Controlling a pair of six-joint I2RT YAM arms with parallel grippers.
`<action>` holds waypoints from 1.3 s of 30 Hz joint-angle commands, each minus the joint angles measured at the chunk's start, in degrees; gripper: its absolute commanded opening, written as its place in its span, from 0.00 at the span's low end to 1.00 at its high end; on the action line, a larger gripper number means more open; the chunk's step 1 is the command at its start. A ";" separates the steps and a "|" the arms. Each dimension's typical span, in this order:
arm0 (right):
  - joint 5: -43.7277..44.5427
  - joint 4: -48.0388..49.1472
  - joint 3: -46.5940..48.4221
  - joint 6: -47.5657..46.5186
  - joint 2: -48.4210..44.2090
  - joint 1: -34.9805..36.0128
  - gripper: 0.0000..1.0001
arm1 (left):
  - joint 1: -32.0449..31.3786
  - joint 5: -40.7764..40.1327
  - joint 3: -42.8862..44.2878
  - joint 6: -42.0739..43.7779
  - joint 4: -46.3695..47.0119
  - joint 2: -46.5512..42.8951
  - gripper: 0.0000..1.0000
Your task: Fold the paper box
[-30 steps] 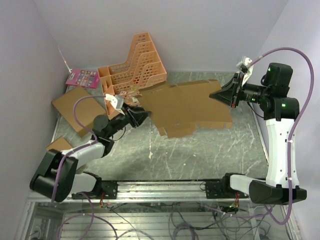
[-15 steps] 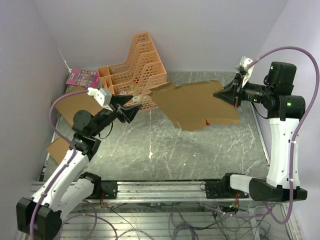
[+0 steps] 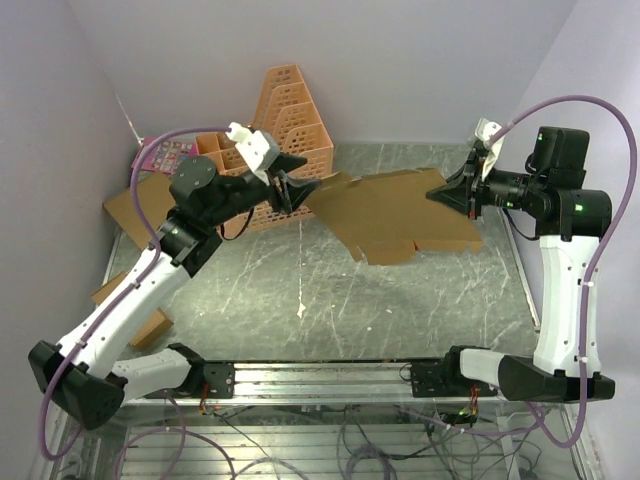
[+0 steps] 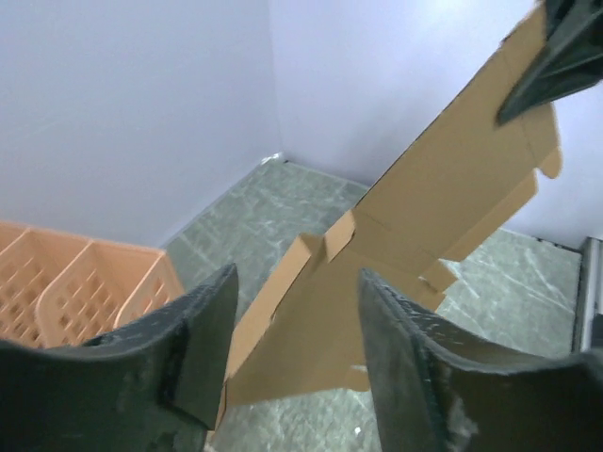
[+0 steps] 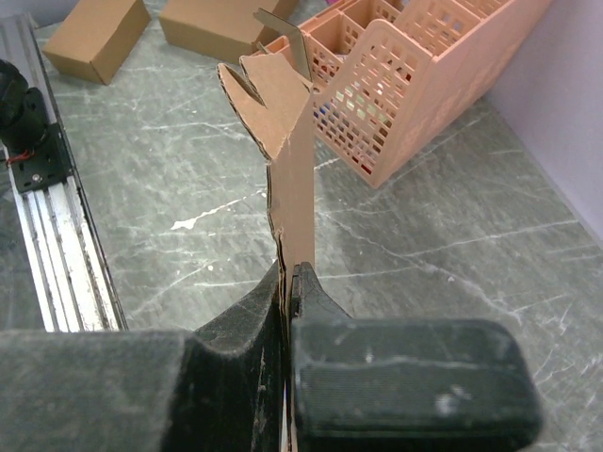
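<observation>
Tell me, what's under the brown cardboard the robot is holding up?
Grey table shows below the paper box, which the right gripper holds in the air. Seen from above, the sheet covers a patch of table, hidden there.

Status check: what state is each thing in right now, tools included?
paper box, unfolded flat sheet, held up off the table
right tool, shut on the paper box's right edge
left tool, open at the sheet's left end, not clamped
small cardboard box, closed, on the table
flat cardboard box, lying flat on the table
</observation>
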 commanded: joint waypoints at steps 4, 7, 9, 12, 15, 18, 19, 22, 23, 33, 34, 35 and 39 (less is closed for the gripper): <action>0.43 -2.91 2.48 -4.25 0.98 2.27 0.00 | -1.75 20.33 7.04 8.85 3.77 4.52 0.77; 0.99 -2.12 2.66 -4.28 1.09 4.30 0.00 | -4.54 21.98 14.21 13.95 -0.79 9.45 0.79; 1.86 -2.17 2.84 -4.49 1.37 6.17 0.00 | -7.10 20.18 20.06 19.01 -8.30 13.43 0.79; 3.90 -1.95 2.89 -4.45 1.29 8.54 0.00 | -10.19 17.73 27.08 25.54 -18.24 18.45 0.78; 5.13 -1.79 2.93 -4.40 1.10 10.16 0.00 | -12.79 15.07 32.22 29.51 -26.26 22.91 0.77; 5.80 -1.58 3.06 -4.31 1.24 11.40 0.00 | -14.64 13.48 36.61 32.45 -33.02 26.93 0.72; 6.06 -1.37 2.98 -4.14 1.24 11.66 0.00 | -14.91 13.65 37.49 32.75 -34.36 27.86 0.68; 6.28 -1.38 2.93 -4.24 1.19 12.15 0.00 | -15.12 12.98 38.28 32.72 -35.51 29.33 0.52; 6.28 -1.43 2.89 -4.30 1.25 12.27 0.00 | -15.16 12.78 38.26 32.85 -35.54 29.40 0.44; 6.87 2.61 1.53 0.02 -0.16 12.52 0.45 | -7.62 17.70 29.92 20.03 -22.23 21.77 0.07; 7.22 4.22 1.02 1.55 -0.80 12.45 0.58 | -4.48 20.32 27.37 15.61 -18.24 20.10 0.07; 7.40 5.66 0.31 3.48 -1.53 11.74 0.70 | -1.62 22.62 24.42 9.87 -12.99 18.36 0.07; 5.59 12.60 -5.08 9.18 -4.83 5.83 0.94 | 7.45 23.98 6.92 -13.26 12.96 9.24 0.07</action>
